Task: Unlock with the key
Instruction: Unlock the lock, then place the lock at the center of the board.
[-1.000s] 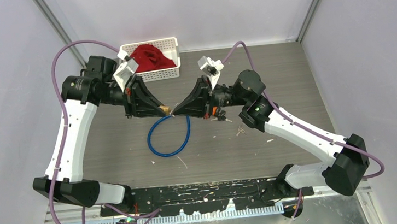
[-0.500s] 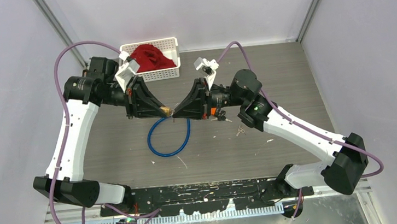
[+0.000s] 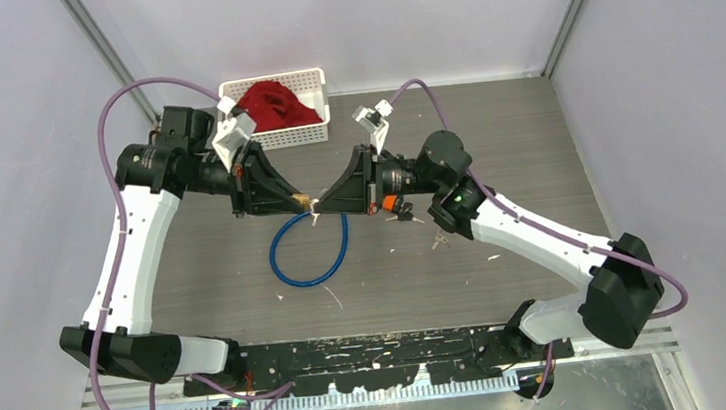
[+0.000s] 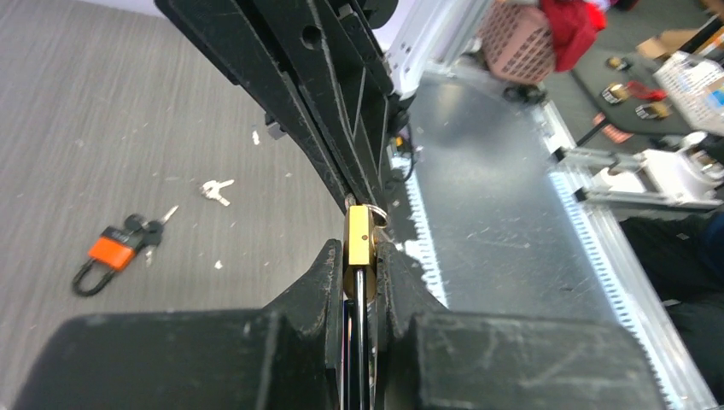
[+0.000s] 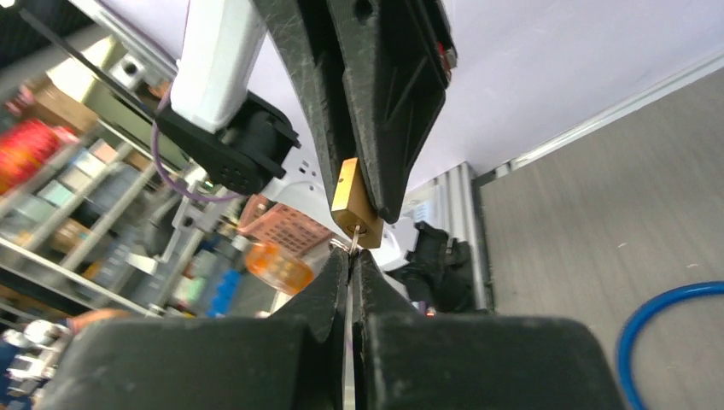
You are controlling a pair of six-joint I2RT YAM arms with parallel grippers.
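Note:
A small brass padlock (image 3: 305, 201) hangs above the table's middle with my left gripper (image 3: 299, 200) shut on it. In the left wrist view the padlock (image 4: 359, 237) stands edge-on between the left gripper's (image 4: 359, 253) fingers, its steel shackle running back between them. My right gripper (image 3: 320, 208) meets it tip to tip from the right. The right wrist view shows that gripper (image 5: 351, 255) shut on a thin key (image 5: 353, 243), whose blade sits in the keyhole on the padlock's (image 5: 352, 203) bottom face.
A blue cable loop (image 3: 310, 252) lies on the table under the two grippers. An orange padlock with keys (image 4: 111, 252) and a loose pair of keys (image 4: 216, 190) lie to the right. A white basket (image 3: 312, 77) with a red cloth stands at the back.
The right arm has crept leftward and its wrist has turned a little, with the fingertips staying at the padlock. The left arm and the padlock have held still.

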